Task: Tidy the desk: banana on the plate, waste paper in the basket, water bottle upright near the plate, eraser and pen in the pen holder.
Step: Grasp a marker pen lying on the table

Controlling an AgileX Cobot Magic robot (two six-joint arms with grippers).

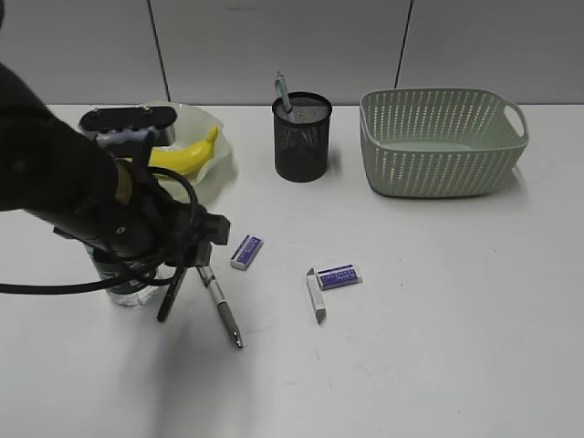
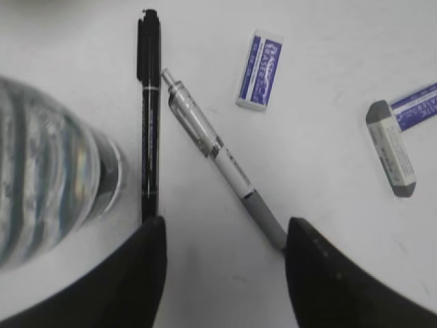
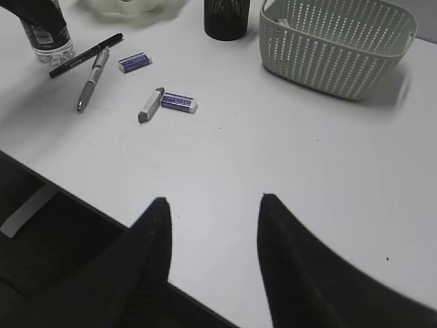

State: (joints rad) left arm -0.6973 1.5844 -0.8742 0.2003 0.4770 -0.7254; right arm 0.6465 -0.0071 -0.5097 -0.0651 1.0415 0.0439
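One banana [image 1: 185, 153] lies on the plate [image 1: 214, 123] at the back left of the table [image 1: 438, 319]. One bottle [image 1: 128, 283] stands upright near the plate, mostly hidden behind the left arm. Two pens lie loose just beside it: a black one [image 2: 149, 109] and a silver one [image 2: 218, 154]. A third pen [image 1: 283, 91] stands in the holder [image 1: 302, 137]. Three erasers lie on the table: one [image 1: 246, 251] near the pens, two [image 1: 327, 283] touching at an angle. One basket [image 1: 443, 141] stands at the back right. The left gripper [image 2: 222, 266] hangs over the loose pens, jaws apart and grasping nothing; the right gripper [image 3: 212, 260] hovers at the table's near edge, jaws likewise apart.
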